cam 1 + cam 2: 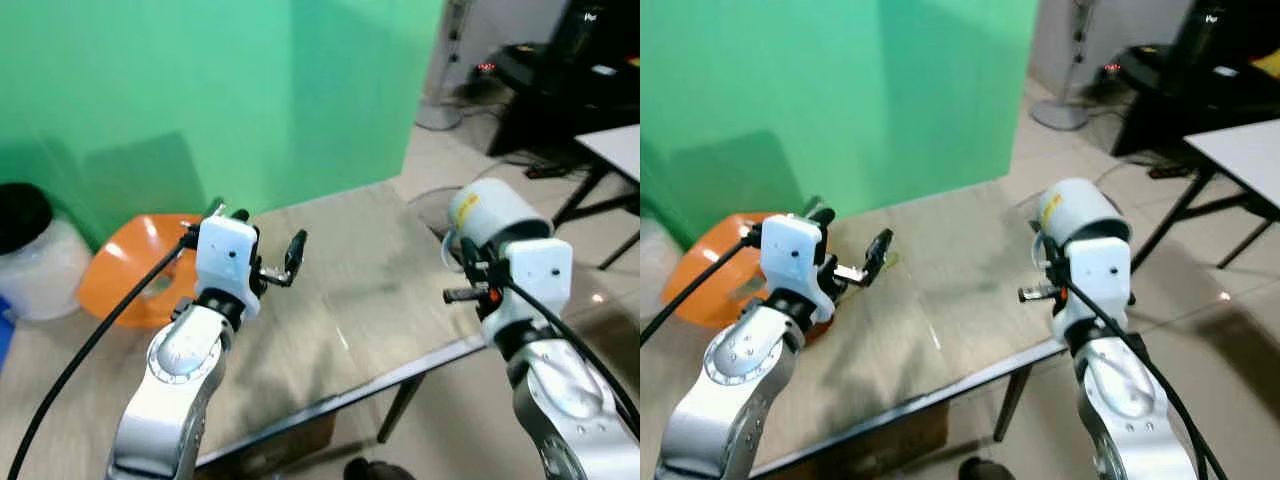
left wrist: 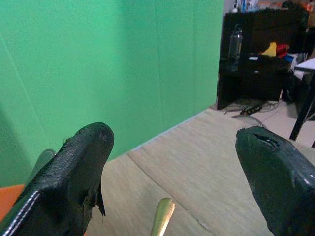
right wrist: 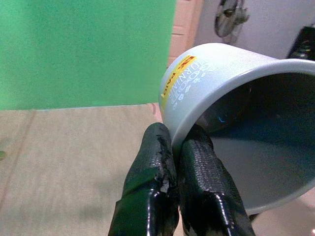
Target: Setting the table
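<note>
Carrying a pale grey cup (image 3: 231,98) by its rim, tipped on its side above the right end of the table (image 1: 370,290), with the right gripper (image 3: 174,142) pinched tight on the wall, one finger inside and one outside. Holding the left gripper (image 1: 262,250) spread wide and empty over the table's left part, near an orange plate (image 1: 125,270) and what looks like a gold utensil tip (image 2: 162,216). Judged as the placing step: next, righting the cup, lowering to bare tabletop, then releasing.
</note>
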`<state>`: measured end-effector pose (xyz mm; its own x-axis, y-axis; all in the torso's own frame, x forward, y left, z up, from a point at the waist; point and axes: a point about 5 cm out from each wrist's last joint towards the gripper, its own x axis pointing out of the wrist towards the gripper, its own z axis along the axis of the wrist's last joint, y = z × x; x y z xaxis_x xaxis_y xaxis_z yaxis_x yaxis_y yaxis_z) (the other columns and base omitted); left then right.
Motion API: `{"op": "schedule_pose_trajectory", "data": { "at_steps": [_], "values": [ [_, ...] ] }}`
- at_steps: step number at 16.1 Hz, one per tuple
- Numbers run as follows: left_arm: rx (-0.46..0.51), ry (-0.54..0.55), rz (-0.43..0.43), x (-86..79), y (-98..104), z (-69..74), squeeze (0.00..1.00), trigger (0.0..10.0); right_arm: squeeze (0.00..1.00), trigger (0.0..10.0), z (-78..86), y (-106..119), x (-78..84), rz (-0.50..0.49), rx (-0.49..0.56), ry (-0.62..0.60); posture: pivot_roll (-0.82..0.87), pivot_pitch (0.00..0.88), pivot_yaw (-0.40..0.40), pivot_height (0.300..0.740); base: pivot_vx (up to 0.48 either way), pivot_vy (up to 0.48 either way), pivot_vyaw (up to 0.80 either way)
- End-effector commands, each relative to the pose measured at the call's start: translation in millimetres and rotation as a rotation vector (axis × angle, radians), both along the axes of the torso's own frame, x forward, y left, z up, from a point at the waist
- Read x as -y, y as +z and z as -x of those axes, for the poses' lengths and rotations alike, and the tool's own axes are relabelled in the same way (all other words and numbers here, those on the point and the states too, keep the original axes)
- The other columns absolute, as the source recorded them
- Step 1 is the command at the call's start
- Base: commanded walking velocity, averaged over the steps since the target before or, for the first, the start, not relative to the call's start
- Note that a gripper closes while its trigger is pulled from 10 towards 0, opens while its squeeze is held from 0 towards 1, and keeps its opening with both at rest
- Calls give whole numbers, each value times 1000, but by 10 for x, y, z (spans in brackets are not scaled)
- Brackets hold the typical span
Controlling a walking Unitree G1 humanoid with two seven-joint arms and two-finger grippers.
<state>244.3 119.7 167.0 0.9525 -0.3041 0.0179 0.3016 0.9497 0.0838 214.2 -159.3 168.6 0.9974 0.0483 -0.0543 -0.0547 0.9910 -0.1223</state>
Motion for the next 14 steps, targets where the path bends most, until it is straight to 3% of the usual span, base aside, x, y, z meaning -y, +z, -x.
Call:
{"op": "schedule_pose_trajectory", "data": {
  "at_steps": [1, 6, 9, 14],
  "values": [
    [9, 3, 3, -9, 26, 0, 0, 10000, 0, 10000, 17, 70, 0, 8, 29, -14, 64, 9, 26, 740, 0, 0, 0],
    [2, 8, 11, -38, 19, -9, 0, 10000, 0, 10000, -10, 104, 11, 4, 40, -18, 60, 4, 41, 740, 0, 0, -640],
    [-6, 15, -1, -84, 4, -16, 0, 10000, 0, 10000, 6, 85, -15, -8, 27, -5, 75, 7, 53, 740, 0, 0, 0],
    [1, 40, -6, -140, 30, -8, 0, 10000, 0, 10000, -2, 33, -42, -33, -5, 19, 92, 8, 33, 740, 0, 0, -768]
  ]
}}
